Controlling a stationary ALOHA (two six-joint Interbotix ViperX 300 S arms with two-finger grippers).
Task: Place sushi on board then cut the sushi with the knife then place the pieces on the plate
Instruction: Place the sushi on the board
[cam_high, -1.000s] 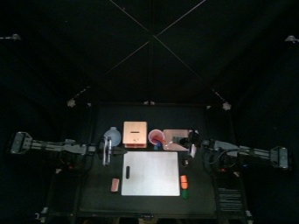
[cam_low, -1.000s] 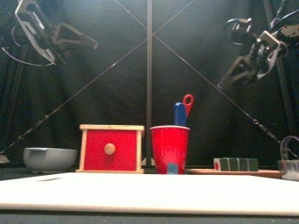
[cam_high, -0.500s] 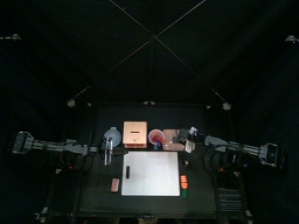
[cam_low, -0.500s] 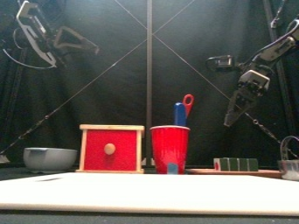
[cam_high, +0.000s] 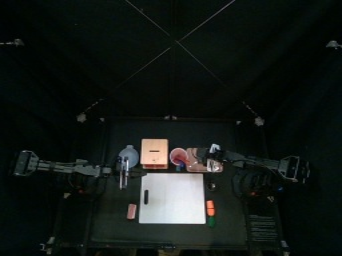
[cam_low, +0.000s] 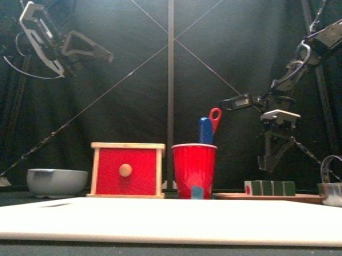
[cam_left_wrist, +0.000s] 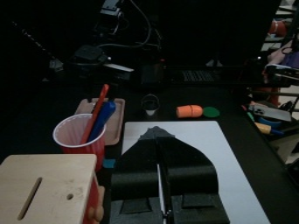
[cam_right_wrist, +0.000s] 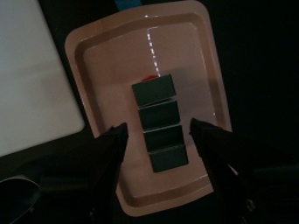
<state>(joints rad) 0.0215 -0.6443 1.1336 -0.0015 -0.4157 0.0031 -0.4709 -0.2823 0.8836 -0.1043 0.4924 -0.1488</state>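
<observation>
A white cutting board (cam_high: 174, 197) fills the table's front. Behind it stand a wooden box (cam_low: 127, 170) with a red drawer and, to the right, a pink tray (cam_right_wrist: 100, 79). The right gripper (cam_right_wrist: 159, 128) hangs above the tray, jaws spread wide. The left gripper (cam_left_wrist: 160, 133), jaws pressed together, hovers high by the board's left back corner. A red cup (cam_low: 194, 167) of toy knives (cam_low: 207, 130) stands between box and tray. The sushi roll (cam_right_wrist: 158, 114) — four dark green blocks — lies on the tray.
</observation>
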